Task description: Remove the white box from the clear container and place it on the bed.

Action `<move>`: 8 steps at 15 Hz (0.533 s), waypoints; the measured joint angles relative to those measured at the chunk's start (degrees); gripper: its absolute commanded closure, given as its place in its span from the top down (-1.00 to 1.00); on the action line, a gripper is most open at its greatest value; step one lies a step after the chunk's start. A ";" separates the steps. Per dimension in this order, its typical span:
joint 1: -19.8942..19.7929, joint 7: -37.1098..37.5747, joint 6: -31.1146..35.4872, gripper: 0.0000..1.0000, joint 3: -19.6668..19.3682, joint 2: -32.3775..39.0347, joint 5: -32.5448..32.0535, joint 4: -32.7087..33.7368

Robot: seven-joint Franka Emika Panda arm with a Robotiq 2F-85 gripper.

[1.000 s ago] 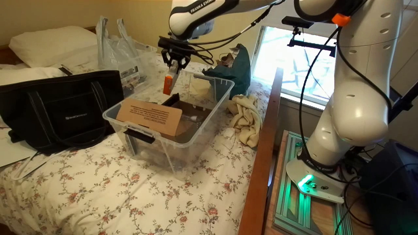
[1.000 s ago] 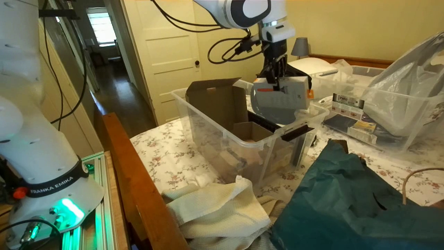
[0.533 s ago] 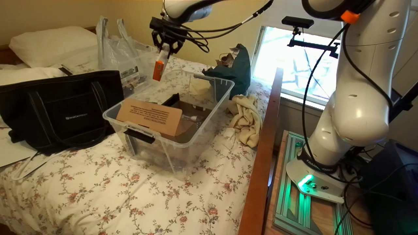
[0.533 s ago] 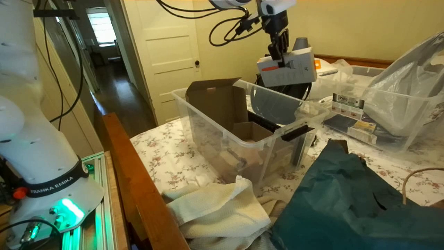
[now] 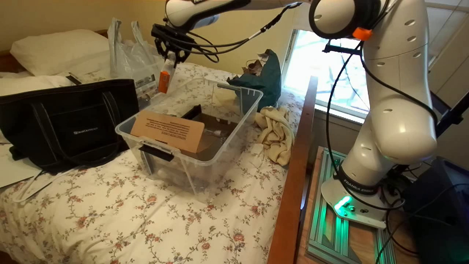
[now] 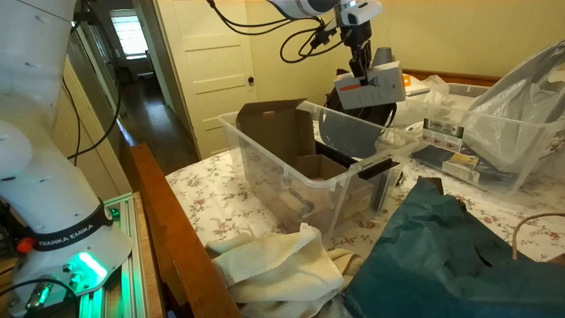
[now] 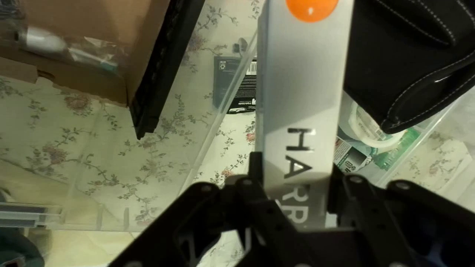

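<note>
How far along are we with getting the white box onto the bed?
Done: in both exterior views the white box is out of the clear container. In hand: the tool holds it pinched, as the wrist view shows. Left: it hangs in the air, so lowering it onto the bed and releasing it remain.

Yellow walls (image 6: 450, 35), a pale panelled door (image 6: 216, 57), dark hallway floor (image 6: 152, 117) — and a bright window (image 5: 311, 66).

Smooth white box (image 7: 304, 81), glossy plastic container (image 5: 199, 176), cloth-covered bed (image 5: 146, 223), wooden rail (image 5: 297, 161)
</note>
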 measured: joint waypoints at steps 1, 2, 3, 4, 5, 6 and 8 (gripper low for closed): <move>0.23 0.01 -0.62 0.25 0.01 1.65 0.00 2.12; 0.47 0.13 -1.44 0.27 0.02 3.38 0.00 4.30; 0.69 0.28 -2.22 0.36 0.04 5.03 0.00 6.37; 0.86 0.41 -3.09 0.52 0.05 6.58 0.00 8.34; 0.95 0.53 -4.07 0.65 0.05 8.02 0.00 10.27; 1.00 0.64 -4.79 0.81 0.04 9.19 0.00 11.96; 1.00 0.94 -5.81 0.98 -0.02 10.78 0.00 14.84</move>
